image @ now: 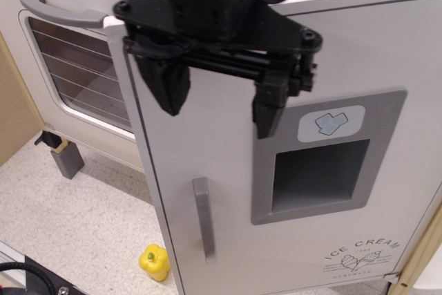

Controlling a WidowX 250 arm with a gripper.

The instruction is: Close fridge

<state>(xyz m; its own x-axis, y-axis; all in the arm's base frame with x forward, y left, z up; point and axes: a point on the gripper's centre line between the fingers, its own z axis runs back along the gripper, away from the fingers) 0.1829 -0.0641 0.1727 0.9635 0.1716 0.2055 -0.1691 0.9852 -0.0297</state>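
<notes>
Speckled pale flooring (76, 219) is seen at the lower left, with a small yellow toy pepper (154, 262) lying on it at about 7 o'clock, just beside the bottom corner of the fridge door. Most of the view from the centre out to 3 o'clock is filled by the fridge (228, 170): a tall white door, swung out from the cabinet, with a grey vertical handle (204, 219) below centre, a grey recessed dispenser panel (324, 157) to its right, and "ICE CREAM" printed at 5 o'clock. Behind it, at 9 to 10 o'clock, a white oven (69, 67) with a window door and a horizontal grey handle is visible. A black hand (217, 105) is seen at 12 o'clock in front of the upper door, its two fingers spread wide apart with nothing between them.
</notes>
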